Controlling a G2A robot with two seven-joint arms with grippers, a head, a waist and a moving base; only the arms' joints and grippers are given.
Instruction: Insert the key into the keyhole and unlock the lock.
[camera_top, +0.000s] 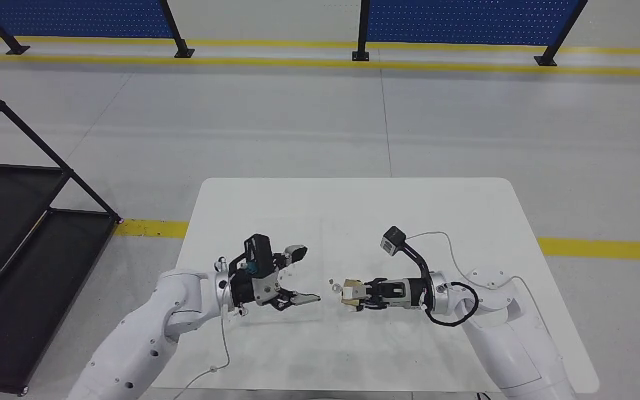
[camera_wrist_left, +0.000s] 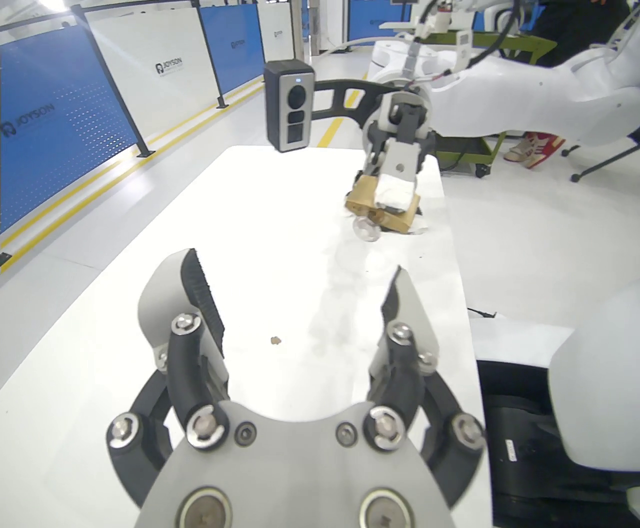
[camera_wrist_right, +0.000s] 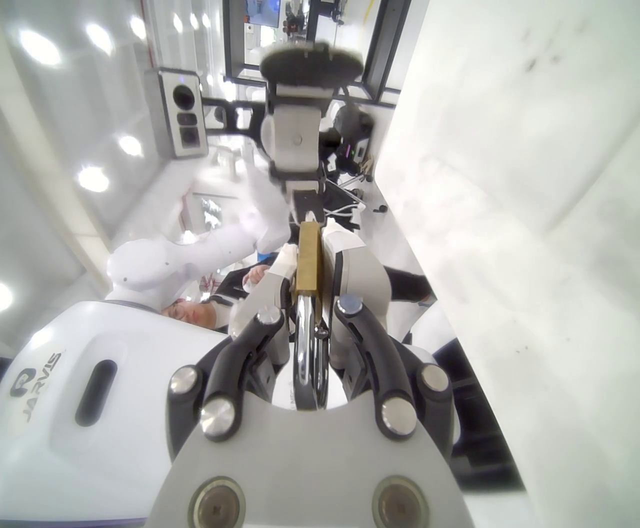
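**Q:** What do the fingers (camera_wrist_right: 357, 270) of the right gripper (camera_wrist_right: 309, 252) grasp?

**A:** They are pressed flat on both broad faces of the lock (camera_wrist_right: 310, 260), a block-shaped padlock body of dull brass. White padding is wrapped round the fingertips. The chromed shackle (camera_wrist_right: 305, 340) curves back between the black finger links toward the wrist.

**Q:** Where is the key?

**A:** The key (camera_wrist_left: 365, 227), silvery and round-headed, lies against the end face of the lock that is turned toward the left gripper (camera_wrist_left: 295, 265). Its depth in the keyhole cannot be told.

**Q:** And the left fingers?

**A:** Spread wide, holding and touching nothing. They are grey metal shells, and one shows a ribbed black pad (camera_wrist_left: 200, 285). The left gripper faces the lock, near it but apart, over the smooth white counter (camera_top: 400, 210).
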